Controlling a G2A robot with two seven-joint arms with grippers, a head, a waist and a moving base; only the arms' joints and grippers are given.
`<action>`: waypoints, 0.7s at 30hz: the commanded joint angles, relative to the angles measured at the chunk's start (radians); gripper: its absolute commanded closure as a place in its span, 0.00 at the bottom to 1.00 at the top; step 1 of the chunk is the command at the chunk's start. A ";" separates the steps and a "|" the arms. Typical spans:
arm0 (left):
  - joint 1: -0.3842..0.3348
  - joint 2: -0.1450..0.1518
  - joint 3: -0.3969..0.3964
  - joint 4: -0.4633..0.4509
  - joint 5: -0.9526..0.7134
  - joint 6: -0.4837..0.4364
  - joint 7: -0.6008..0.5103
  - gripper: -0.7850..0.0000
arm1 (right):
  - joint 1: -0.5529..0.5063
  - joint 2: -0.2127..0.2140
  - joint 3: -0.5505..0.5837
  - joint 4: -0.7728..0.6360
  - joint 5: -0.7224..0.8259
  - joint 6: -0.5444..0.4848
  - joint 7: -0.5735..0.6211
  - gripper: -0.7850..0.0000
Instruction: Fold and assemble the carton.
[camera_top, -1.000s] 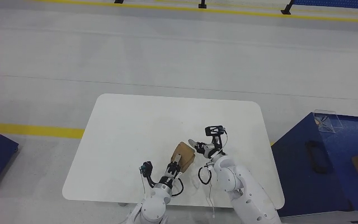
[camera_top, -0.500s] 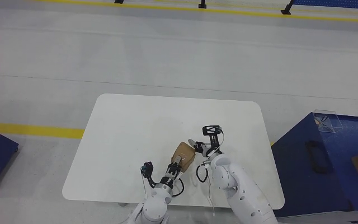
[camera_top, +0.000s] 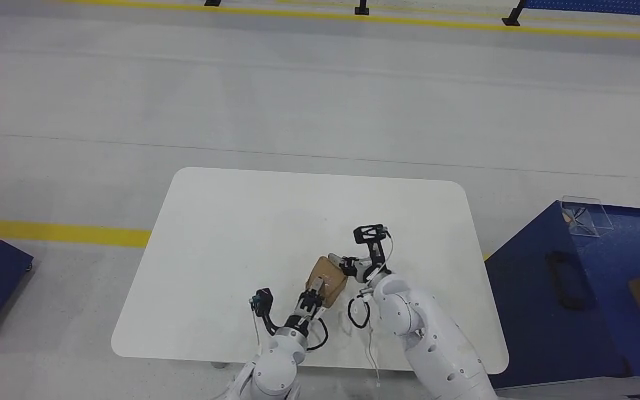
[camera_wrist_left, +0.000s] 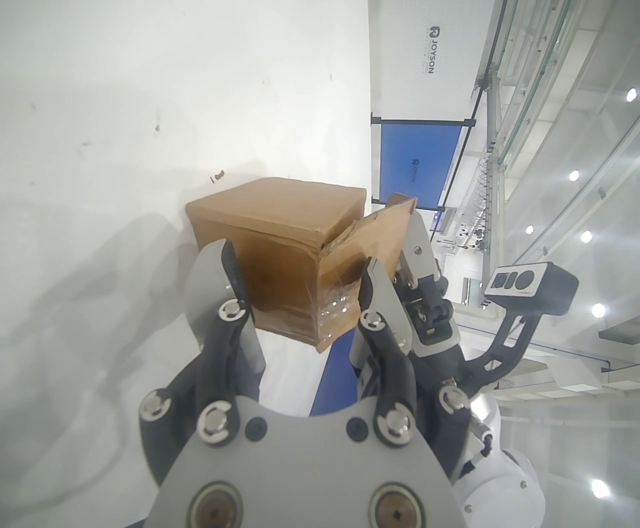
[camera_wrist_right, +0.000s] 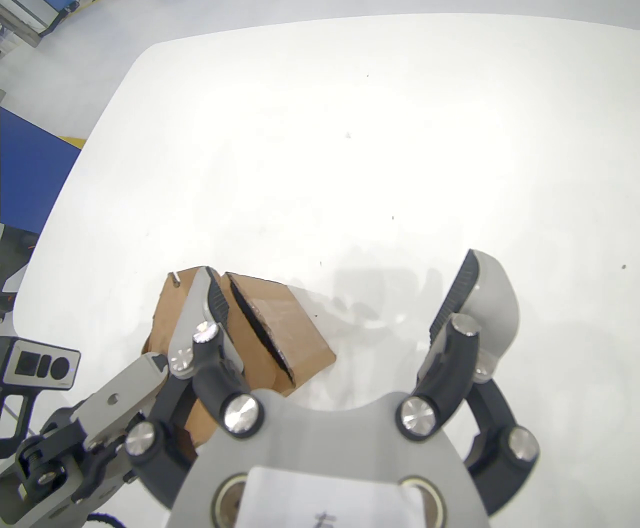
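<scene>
Brown carton (camera_wrist_left: 280, 225) rests on front half of white surface (camera_top: 250, 220), close to robot. Left claw (camera_wrist_left: 300, 270) clamped on carton's near corner, one finger on each face. Right claw (camera_wrist_right: 340, 300) spread wide, one finger (camera_wrist_right: 205, 295) against raised flap (camera_wrist_left: 385, 225), other over bare surface.

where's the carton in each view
top view: carton by the white table's near edge, right of middle.
left wrist view: carton between the fingertips of the left gripper.
right wrist view: carton at one finger of the right gripper.
shared landmark: the white table under it.
</scene>
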 joint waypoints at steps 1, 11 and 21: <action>0.000 0.000 -0.002 -0.001 0.001 0.000 -0.002 0.44 | -0.004 0.001 0.001 -0.004 -0.004 -0.005 0.003 0.00; 0.007 0.002 -0.008 -0.009 0.005 -0.022 -0.001 0.30 | -0.013 -0.003 0.023 -0.013 -0.004 0.042 -0.065 0.00; 0.016 0.002 -0.007 -0.016 0.010 -0.034 0.005 0.33 | 0.014 -0.011 0.000 0.041 -0.033 0.044 -0.061 0.00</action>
